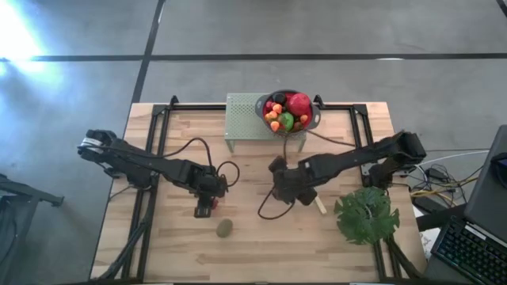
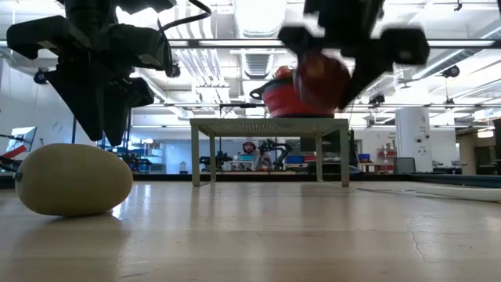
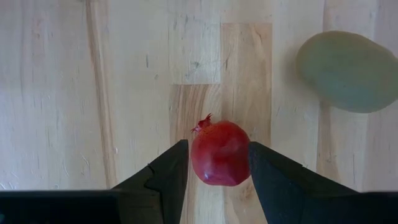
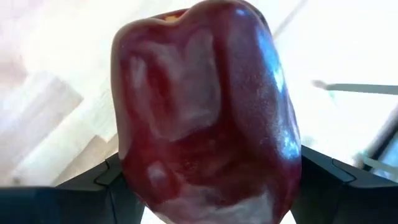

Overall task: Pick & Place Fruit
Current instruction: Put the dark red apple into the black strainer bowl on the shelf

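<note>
left gripper (image 3: 217, 163) hovers over pomegranate (image 3: 219, 153); right gripper (image 4: 205, 186) grips apple (image 4: 205, 112).

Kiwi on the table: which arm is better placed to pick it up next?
Only the left is free: the left gripper hovers over a small red fruit, the right gripper holds a dark red fruit. Probably the left; it hangs beside the kiwi.

my wooden table (image 1: 261, 245) carries a kiwi (image 1: 225, 229), a green leaf (image 1: 366, 214), a knife (image 1: 319, 205) — and a green stand (image 1: 244, 117).
</note>
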`<state>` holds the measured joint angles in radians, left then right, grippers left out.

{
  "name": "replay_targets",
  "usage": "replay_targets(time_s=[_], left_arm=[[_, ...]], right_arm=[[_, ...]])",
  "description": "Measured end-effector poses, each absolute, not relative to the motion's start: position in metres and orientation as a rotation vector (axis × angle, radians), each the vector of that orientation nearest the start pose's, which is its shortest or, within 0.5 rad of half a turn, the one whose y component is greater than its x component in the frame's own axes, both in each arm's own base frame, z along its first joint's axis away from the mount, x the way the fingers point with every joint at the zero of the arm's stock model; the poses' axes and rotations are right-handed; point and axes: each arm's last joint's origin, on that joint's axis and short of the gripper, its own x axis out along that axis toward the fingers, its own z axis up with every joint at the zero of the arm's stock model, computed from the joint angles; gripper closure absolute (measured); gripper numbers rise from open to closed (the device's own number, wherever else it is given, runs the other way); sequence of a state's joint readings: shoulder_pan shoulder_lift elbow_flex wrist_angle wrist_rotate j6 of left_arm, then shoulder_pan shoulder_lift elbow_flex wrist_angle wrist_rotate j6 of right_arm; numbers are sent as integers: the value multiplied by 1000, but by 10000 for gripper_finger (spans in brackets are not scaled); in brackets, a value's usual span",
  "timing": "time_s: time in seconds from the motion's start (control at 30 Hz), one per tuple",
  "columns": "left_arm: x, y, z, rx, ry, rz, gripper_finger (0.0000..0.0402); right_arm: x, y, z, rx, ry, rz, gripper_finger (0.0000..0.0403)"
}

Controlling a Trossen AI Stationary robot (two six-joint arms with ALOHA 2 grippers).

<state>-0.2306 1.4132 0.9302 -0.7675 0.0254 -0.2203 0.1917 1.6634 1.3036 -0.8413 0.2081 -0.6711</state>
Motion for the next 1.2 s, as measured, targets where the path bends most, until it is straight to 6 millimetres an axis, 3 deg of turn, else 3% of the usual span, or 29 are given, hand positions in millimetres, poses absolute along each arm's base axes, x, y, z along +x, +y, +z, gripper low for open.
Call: replay_targets(time_s=[0.3, 0.57, 0.73, 0.83, 1.07, 1.2], left_arm=[[247, -59, 212, -62, 1262, -84, 229], [248, -59, 212, -63, 1255, -85, 229], [248, -59, 212, -63, 1254, -85, 229], [248, -59, 212, -63, 1255, -85, 229], [248, -59, 212, -63, 1255, -85, 229], [248, -59, 212, -63, 1255, -85, 229]], right_arm=[[285, 36, 330, -619, 911, 149, 129], [245, -14, 378, -380, 755, -241, 109], [229, -50, 386, -196, 715, -435, 124], [226, -65, 386, -126, 707, -438, 128], [234, -93, 374, -16, 744, -480, 100], [240, -97, 367, 4, 772, -464, 88]])
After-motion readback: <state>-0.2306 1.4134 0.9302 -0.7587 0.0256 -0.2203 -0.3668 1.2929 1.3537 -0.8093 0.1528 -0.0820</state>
